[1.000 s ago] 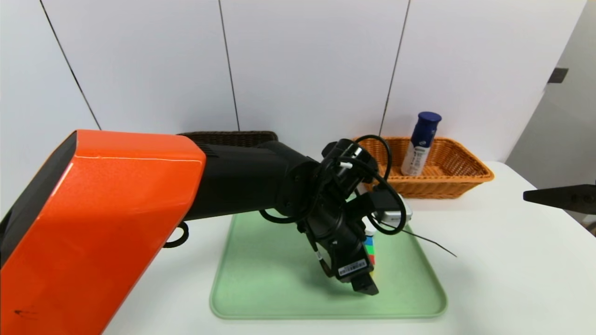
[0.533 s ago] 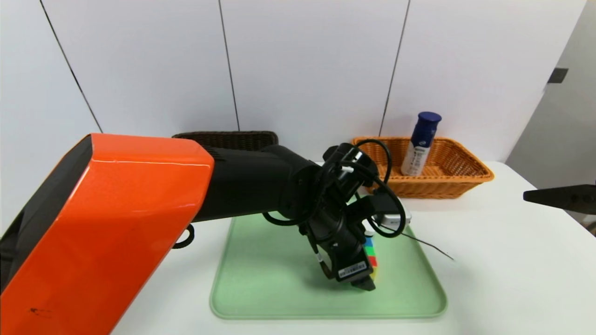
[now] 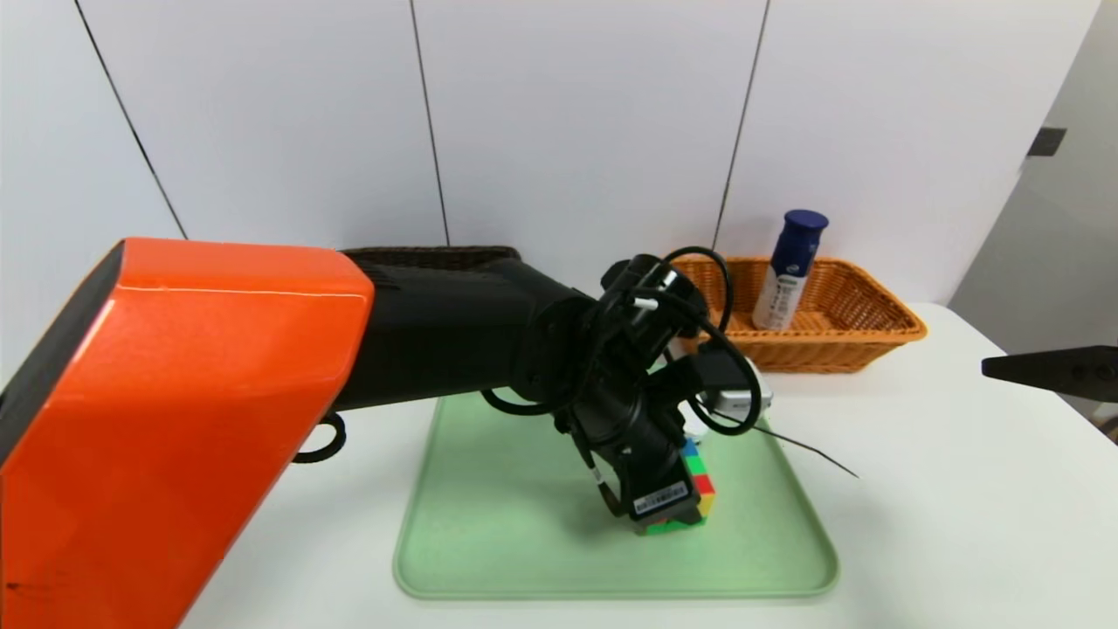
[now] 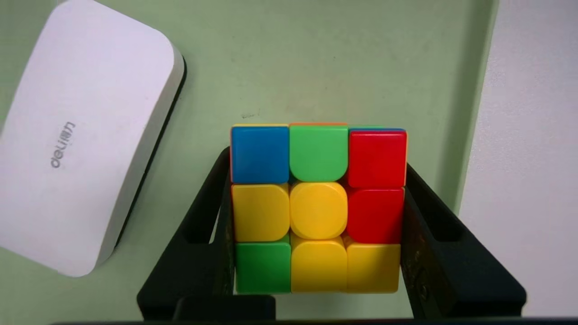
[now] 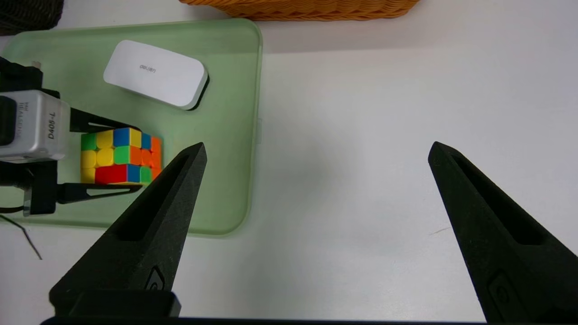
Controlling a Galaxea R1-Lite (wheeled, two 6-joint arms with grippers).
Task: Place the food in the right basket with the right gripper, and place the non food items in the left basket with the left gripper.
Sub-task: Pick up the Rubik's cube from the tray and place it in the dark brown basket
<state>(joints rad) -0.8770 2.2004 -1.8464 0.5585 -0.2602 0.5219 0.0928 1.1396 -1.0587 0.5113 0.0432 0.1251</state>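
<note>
White worktop (image 3: 917, 489) against a white panelled wall (image 3: 576, 114) with dark seams. A pale green tray (image 3: 489, 524) lies at centre. On it, the left pincer (image 4: 318, 212) has a finger on each side of the cube (image 4: 318, 207), touching; the white case (image 4: 81, 153) lies just beside. The bottle (image 3: 790, 271) stands in the orange basket (image 3: 838, 336). The brown basket (image 3: 428, 256) is largely hidden. The right pincer (image 5: 316, 151) hangs spread wide, holding nothing, over bare worktop.

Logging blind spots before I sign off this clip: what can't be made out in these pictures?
- Left basket: head view, only the rim's far edge shows; the left arm covers its contents.
- Glass cup: in no view; only a black ring shows under the arm.
- White case: head view, mostly behind the wrist's cables.
</note>
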